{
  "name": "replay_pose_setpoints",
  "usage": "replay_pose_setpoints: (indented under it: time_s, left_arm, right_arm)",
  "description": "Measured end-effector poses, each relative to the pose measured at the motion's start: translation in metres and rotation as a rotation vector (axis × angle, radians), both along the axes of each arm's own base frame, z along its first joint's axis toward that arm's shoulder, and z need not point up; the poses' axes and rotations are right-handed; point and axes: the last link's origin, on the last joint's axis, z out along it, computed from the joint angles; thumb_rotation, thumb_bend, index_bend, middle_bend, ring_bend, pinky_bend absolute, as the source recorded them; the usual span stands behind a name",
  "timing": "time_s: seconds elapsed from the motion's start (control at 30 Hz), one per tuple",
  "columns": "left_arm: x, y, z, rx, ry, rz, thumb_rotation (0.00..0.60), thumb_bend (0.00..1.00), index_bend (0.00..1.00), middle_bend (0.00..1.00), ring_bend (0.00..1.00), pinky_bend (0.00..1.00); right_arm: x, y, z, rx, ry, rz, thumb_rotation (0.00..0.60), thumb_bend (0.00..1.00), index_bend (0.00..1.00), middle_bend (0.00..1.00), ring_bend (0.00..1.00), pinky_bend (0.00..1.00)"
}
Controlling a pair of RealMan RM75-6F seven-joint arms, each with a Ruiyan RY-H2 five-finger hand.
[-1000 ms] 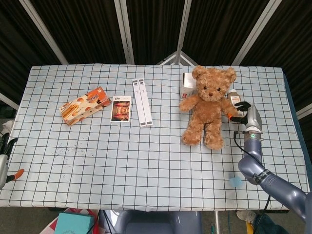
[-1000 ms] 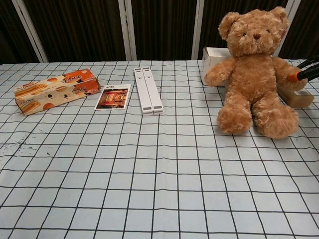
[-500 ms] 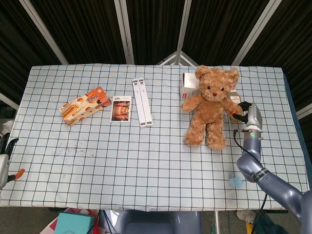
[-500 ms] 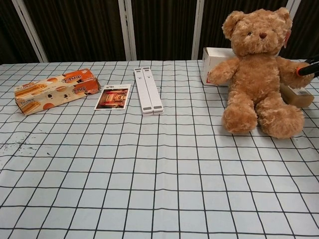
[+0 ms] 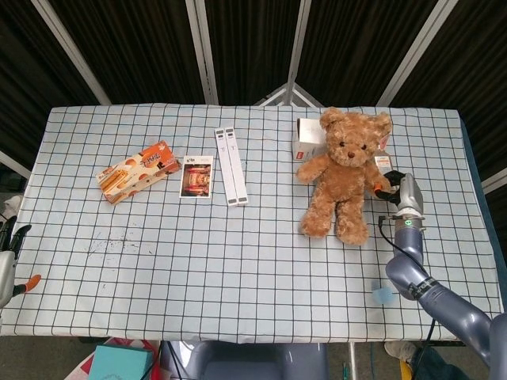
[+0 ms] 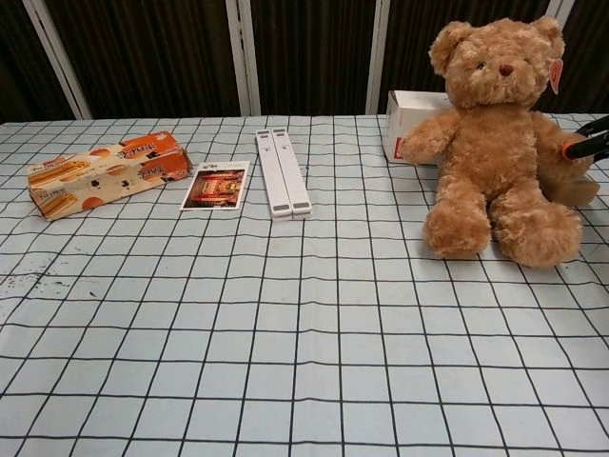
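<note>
Your right hand (image 5: 394, 184) sits at the far right of the bench (image 5: 238, 261), its dark, orange-tipped fingers (image 6: 579, 148) pressed into the outstretched arm of a brown teddy bear (image 5: 342, 176). Whether those fingers are clamped on the plush or merely touching it cannot be told; the fur hides the contact. The bear sits upright facing you, legs stretched forward, and the grip at its arm may be what keeps it from tipping. Behind it, to the left, stands a small white box (image 5: 307, 139) with red print too small to read. A tan object (image 6: 577, 188) lies half hidden behind the bear, just beside your hand.

Your left hand (image 5: 8, 265) hangs off the bench's near left edge, well apart from everything; only part of it shows, but its fingers are spread open.

On the left of the blue-checked cloth lie an orange snack carton (image 5: 136, 171) picturing baked goods, its lettering unreadable, then a small picture card (image 5: 196, 176), then two long white strips (image 5: 230, 165) lying side by side. A pale blue cube (image 5: 383, 294) rests near the front right edge.
</note>
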Motion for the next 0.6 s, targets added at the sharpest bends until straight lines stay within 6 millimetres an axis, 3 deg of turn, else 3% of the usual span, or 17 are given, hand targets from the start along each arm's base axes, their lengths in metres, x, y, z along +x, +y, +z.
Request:
replay_pose_setpoints:
  time_s: [0.17, 0.43, 0.6]
  left_arm:
    - [0.000, 0.000, -0.001, -0.004, 0.000, 0.001, 0.600, 0.24, 0.14, 0.00, 0.00, 0.03]
    - [0.000, 0.000, 0.000, 0.000, -0.001, 0.000, 0.600, 0.24, 0.14, 0.00, 0.00, 0.03]
    - [0.000, 0.000, 0.000, -0.001, -0.002, 0.002, 0.600, 0.24, 0.14, 0.00, 0.00, 0.03]
  right_arm:
    - [0.010, -0.001, 0.003, -0.014, 0.030, 0.034, 0.600, 0.56, 0.55, 0.54, 0.34, 0.00]
    - [0.006, 0.002, -0.010, 0.017, 0.029, 0.022, 0.600, 0.56, 0.55, 0.54, 0.34, 0.00]
    - [0.014, -0.002, -0.005, -0.003, 0.037, 0.042, 0.600, 0.56, 0.55, 0.54, 0.34, 0.00]
